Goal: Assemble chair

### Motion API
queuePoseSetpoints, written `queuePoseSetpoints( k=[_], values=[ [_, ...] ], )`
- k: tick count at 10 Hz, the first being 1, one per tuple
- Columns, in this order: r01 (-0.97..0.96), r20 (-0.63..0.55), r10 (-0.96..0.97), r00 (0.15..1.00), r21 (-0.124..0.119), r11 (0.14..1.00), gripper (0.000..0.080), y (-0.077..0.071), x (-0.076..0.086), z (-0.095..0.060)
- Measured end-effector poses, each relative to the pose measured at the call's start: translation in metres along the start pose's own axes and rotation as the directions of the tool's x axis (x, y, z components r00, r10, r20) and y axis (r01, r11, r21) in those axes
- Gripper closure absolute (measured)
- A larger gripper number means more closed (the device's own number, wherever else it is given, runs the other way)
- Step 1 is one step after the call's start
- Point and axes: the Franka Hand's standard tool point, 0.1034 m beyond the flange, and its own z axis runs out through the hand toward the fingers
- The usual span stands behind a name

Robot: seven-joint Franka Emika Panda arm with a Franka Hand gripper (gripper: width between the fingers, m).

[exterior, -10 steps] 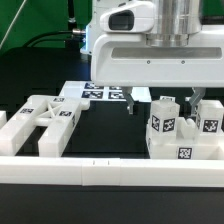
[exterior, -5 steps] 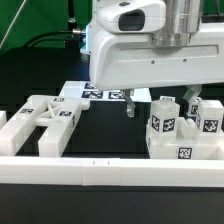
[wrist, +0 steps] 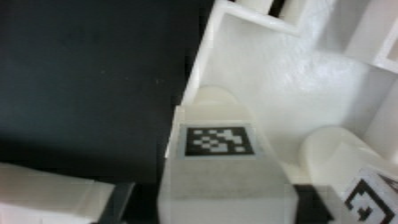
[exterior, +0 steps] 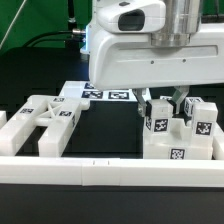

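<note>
At the exterior view's right stands the white seat block [exterior: 178, 152] of the chair, with tagged leg bars upright on it. My gripper [exterior: 163, 103] comes down from above with its fingers against both sides of the left leg bar [exterior: 158, 123], shut on it. The second upright bar [exterior: 203, 118] stands just to the right of the fingers. In the wrist view the held bar [wrist: 219, 140] runs between the jaws, its square tag facing the camera. The X-braced frame [exterior: 45, 118] lies flat at the exterior view's left, apart from the gripper.
The marker board [exterior: 105, 95] lies behind the gripper at the middle back. A long white border rail [exterior: 100, 172] runs along the front edge. A small white piece [exterior: 4, 122] sits at the far left.
The gripper has shut its wide-open fingers on the left upright bar. The seat block with its bars has shifted slightly toward the exterior view's left.
</note>
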Motion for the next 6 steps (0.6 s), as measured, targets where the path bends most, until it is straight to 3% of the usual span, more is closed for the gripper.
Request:
queuePoseSetpoints(
  k=[2, 6],
  values=[
    [-0.166, 0.000, 0.166, 0.986, 0.003, 0.986, 0.0514, -0.0005, 0.0000, 0.0000],
    [-0.498, -0.010, 0.498, 0.867, 0.007, 0.867, 0.0514, 0.0000, 0.0012, -0.0007]
  ],
)
